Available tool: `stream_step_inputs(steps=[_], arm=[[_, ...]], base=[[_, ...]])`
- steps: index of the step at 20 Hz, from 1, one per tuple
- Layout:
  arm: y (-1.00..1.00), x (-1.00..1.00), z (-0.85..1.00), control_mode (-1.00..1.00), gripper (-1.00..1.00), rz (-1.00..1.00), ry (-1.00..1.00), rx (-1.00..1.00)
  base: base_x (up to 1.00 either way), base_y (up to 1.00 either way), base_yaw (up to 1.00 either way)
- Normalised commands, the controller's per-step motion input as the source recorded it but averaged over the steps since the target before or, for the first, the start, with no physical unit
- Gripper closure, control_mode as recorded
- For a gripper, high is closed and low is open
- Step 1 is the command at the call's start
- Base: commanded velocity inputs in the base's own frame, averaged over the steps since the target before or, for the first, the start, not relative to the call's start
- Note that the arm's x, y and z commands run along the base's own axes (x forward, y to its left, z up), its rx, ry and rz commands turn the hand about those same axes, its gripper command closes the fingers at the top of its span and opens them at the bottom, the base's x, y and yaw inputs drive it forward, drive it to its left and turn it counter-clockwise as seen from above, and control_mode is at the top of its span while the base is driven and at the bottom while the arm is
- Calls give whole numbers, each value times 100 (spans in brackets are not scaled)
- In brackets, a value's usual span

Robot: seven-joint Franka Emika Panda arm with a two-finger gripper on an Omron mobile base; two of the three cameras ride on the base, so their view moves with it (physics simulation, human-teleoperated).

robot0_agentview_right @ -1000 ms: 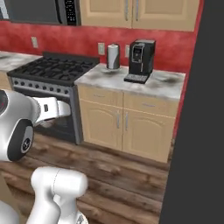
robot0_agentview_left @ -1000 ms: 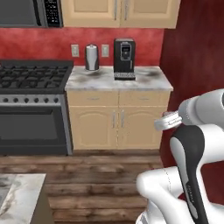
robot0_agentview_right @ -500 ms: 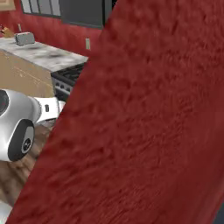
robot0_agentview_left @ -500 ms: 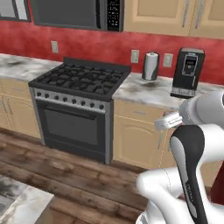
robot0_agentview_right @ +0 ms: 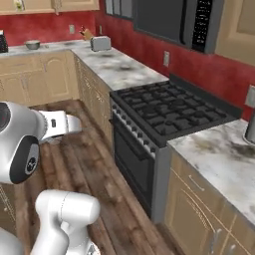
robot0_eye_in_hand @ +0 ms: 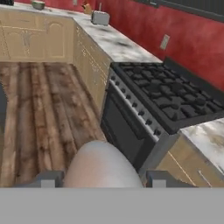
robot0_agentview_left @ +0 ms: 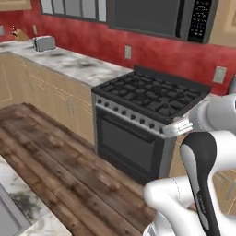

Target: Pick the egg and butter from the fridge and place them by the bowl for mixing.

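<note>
Far left on the worktop (robot0_eye_in_hand: 114, 43) sits the bowl (robot0_eye_in_hand: 38, 5), then the toaster (robot0_eye_in_hand: 100, 18). At centre my gripper (robot0_eye_in_hand: 105, 178) is clamped on the egg (robot0_eye_in_hand: 101, 162). To the right stands the stove (robot0_eye_in_hand: 170, 98). My base has turned since a second ago, so the coffee machine has slid out of frame.

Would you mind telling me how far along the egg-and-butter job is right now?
Done: the egg looks picked, a pale rounded shape between the gripper tips. In hand: carrying it, with the stove alongside. Left: set it by the bowl on the far counter, then fetch the butter.
</note>
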Motion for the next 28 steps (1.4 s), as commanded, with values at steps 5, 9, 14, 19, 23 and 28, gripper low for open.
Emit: stream_step_inputs(steps=[5,9,14,19,23,28], arm=[[0,0,0,100,100,0,0,0],[0,0,0,100,100,0,0,0],[0,0,0,100,100,0,0,0],[0,0,0,100,100,0,0,0],[0,0,0,100,100,0,0,0],[0,0,0,100,100,0,0,0]], base=[[100,0,54],[100,0,53],[100,-7,47],[100,-20,38],[100,-28,34],[100,-49,23]])
